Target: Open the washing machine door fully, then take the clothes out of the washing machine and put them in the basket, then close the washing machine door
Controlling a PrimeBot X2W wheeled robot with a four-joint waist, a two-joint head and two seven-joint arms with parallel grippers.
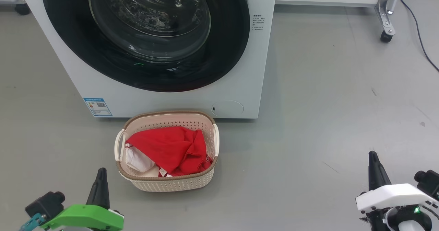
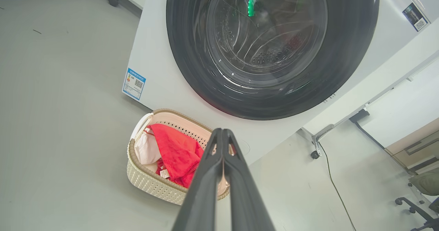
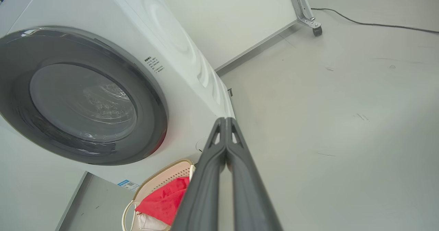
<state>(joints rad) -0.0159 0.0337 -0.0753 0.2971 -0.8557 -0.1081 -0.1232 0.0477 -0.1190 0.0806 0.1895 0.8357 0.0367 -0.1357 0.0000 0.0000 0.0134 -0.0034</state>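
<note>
You had the door (image 1: 145, 28) flush on the machine (image 1: 171, 100), upper centre, facing you. The basket (image 1: 164, 114) sat just below it, long axis left to right, likely placed for a short drop; the clothes (image 1: 168, 148) lay inside. Left hand (image 1: 101, 176) and right hand (image 1: 374, 160), lower corners, were pressed together, empty.

Light is being reflected by the washing machine door (image 1: 147, 28), glossy-rimmed and glass-centred; soft cloth clothes (image 1: 168, 148) are being held in the matt plastic basket (image 1: 171, 184).
</note>
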